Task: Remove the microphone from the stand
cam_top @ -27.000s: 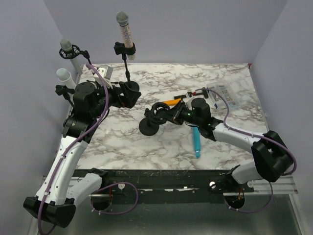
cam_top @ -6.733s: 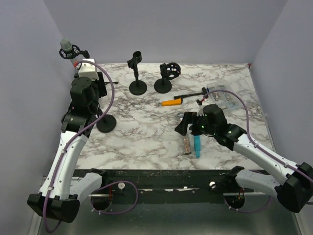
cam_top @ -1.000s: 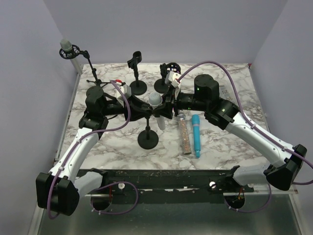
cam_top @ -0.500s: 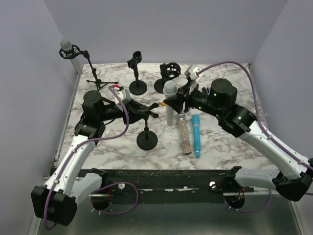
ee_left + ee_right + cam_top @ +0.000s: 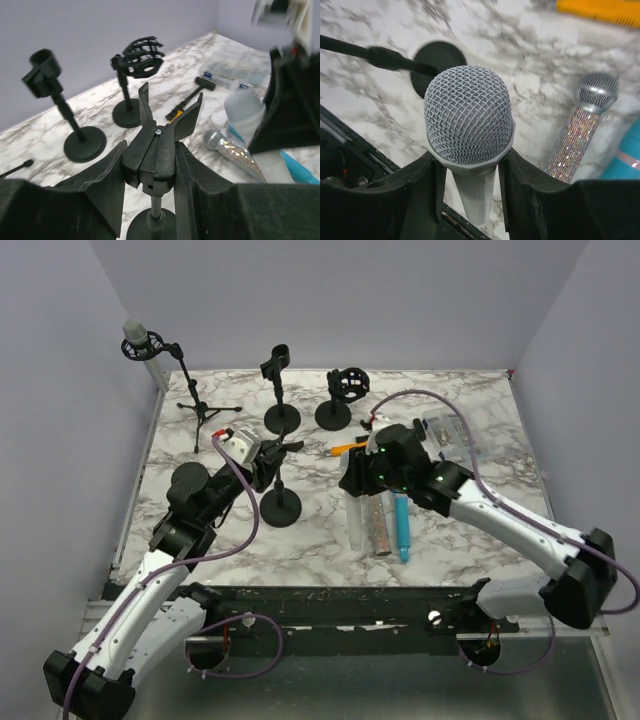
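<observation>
Right gripper [image 5: 352,478] is clamped on the grey microphone [image 5: 468,117], its fingers pressing the body just below the mesh head, so the head stays free and the handle hangs toward the near edge of the counter [image 5: 470,390]. The microphone sits about midway along the counter's width, nearer the near edge than the far one. It is clear of the stand [image 5: 281,508] and just beside a glitter microphone [image 5: 378,527] and a teal microphone [image 5: 401,525] that lie flat. Whether its tail touches the marble cannot be told. The angle suggests it is being laid down alongside those two.

Left gripper [image 5: 152,155] is narrowed around the stand's clip [image 5: 187,117], one finger on each flank. Judging by that hold, it is there to pin the light stand upright against the pull of the other arm. The clip's prongs stand bare, so the removal looks done and only the set-down remains. Two more stands without microphones wait near the far edge.
</observation>
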